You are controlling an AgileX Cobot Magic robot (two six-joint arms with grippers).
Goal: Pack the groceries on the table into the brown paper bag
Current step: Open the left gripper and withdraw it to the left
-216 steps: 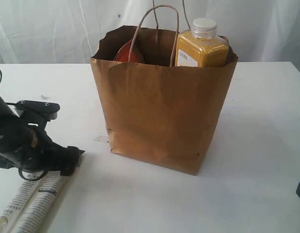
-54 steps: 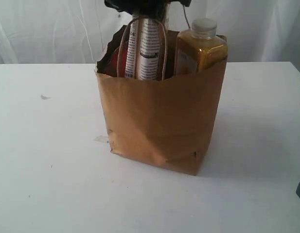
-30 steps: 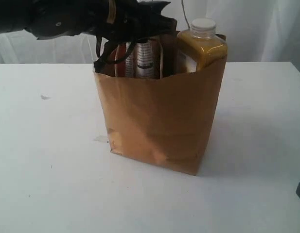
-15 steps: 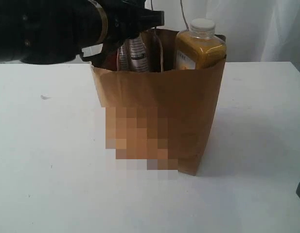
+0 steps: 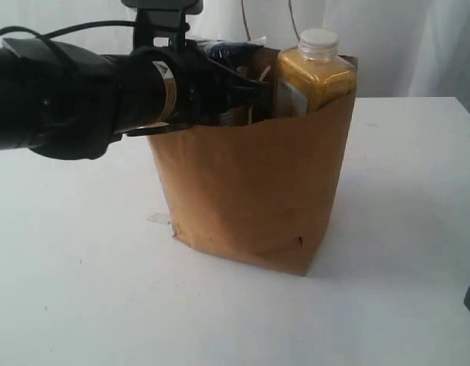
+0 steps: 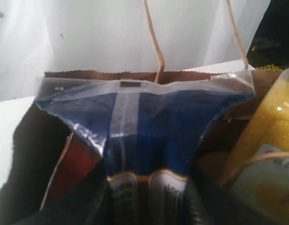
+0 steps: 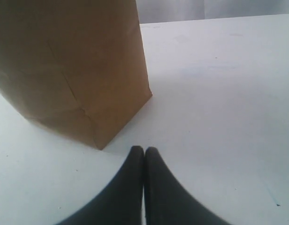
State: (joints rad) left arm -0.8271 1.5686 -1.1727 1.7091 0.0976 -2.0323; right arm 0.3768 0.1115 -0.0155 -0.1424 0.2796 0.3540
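Observation:
The brown paper bag (image 5: 250,191) stands upright on the white table (image 5: 402,229). My left gripper (image 5: 246,88) reaches over the bag's left rim into its mouth, shut on the long pasta packet (image 6: 144,122). The packet's blue crimped top (image 5: 223,49) sticks up above my fingers (image 6: 100,192). The yellow juice bottle (image 5: 314,72) with its white cap stands in the bag's right side, beside the packet (image 6: 261,136). A red-orange pouch (image 6: 71,164) leans inside on the other side. My right gripper (image 7: 144,152) hovers shut and empty above the table, near a bottom corner of the bag (image 7: 74,61).
White curtains hang behind the table. The bag's twisted paper handles (image 6: 156,51) rise just behind the packet. A small mark (image 5: 157,218) lies on the table by the bag's lower left corner.
My left arm has risen to the bag's left rim, and the pasta packet has gone from the table into the bag. The right gripper has stayed put.

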